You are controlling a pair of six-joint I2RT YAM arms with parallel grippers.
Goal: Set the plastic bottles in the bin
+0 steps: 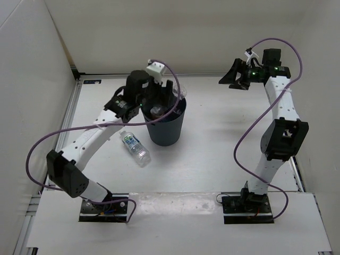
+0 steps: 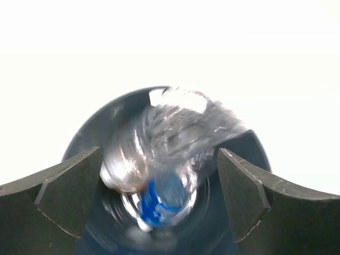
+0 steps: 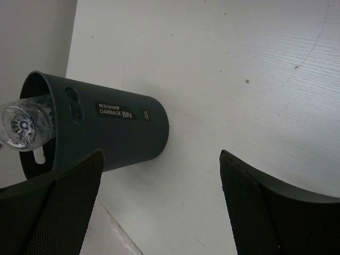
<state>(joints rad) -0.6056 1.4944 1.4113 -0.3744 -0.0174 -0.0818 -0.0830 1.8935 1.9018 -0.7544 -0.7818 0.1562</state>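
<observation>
The dark blue-grey bin (image 1: 167,130) stands upright at mid-table. Right above its mouth my left gripper (image 1: 159,100) is open. In the left wrist view its jaws (image 2: 159,159) stand wide apart, and a plain clear bottle (image 2: 180,122), motion-blurred, lies loose between them over the bin (image 2: 249,143). That bottle's end pokes past the rim (image 1: 180,95) (image 3: 21,125). A blue-labelled bottle (image 2: 159,204) lies deeper inside the bin. A clear bottle with a white-and-green label (image 1: 135,147) lies on the table left of the bin. My right gripper (image 1: 234,79) hangs open at the far right, empty.
White walls enclose the table on the left, back and right. The right wrist view looks across bare white tabletop (image 3: 239,79) toward the bin (image 3: 106,133). A purple cable (image 1: 175,74) loops above the left wrist near the bin's rim.
</observation>
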